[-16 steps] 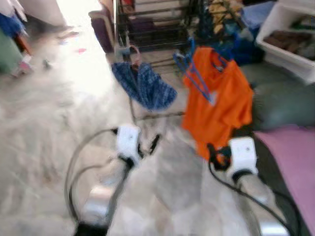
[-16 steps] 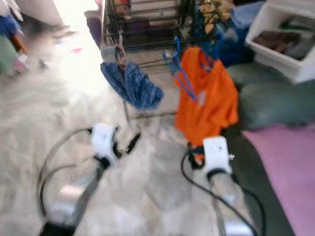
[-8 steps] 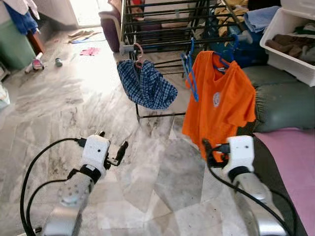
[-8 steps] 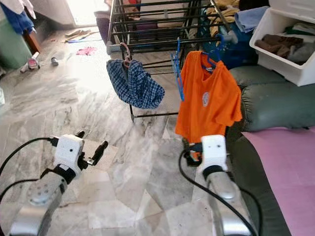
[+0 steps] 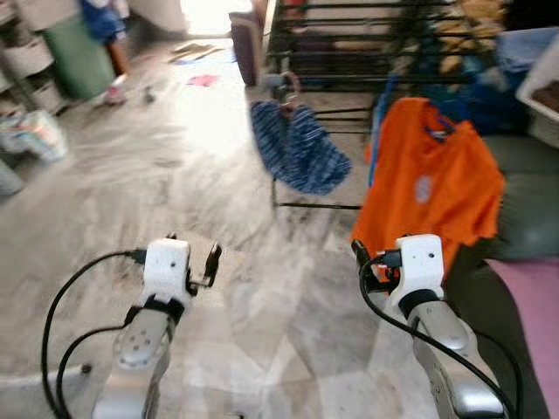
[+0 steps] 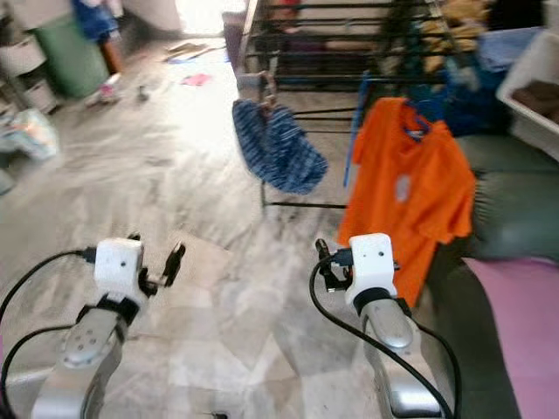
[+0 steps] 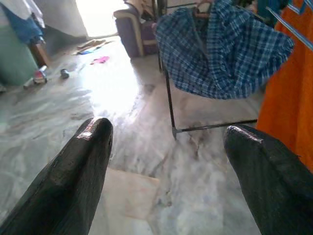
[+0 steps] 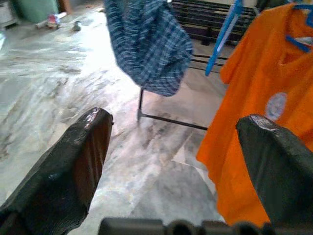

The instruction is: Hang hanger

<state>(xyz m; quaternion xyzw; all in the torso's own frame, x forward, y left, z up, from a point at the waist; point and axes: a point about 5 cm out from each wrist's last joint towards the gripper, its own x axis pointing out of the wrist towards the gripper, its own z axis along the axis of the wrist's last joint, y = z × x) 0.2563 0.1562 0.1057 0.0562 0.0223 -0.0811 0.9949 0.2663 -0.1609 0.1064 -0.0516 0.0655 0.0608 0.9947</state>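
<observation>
Left hand (image 7: 166, 181): I am holding it forward over the marble floor (image 5: 105, 183), fingers apart, carrying nothing.
Right hand (image 8: 176, 166): fingers apart too, carrying nothing.
Hanger (image 5: 434, 118): blue, wearing the orange shirt (image 5: 428, 188), hooked on the black rack (image 5: 349, 52).
Doing it well: I am judging the hook looks seated; I should step closer and confirm.

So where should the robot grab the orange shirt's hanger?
Probably at the blue hanger by the neck of the orange shirt, where it peeks out of the collar. The right gripper is nearest, jaws open, so coming from the front looks easiest.
</observation>
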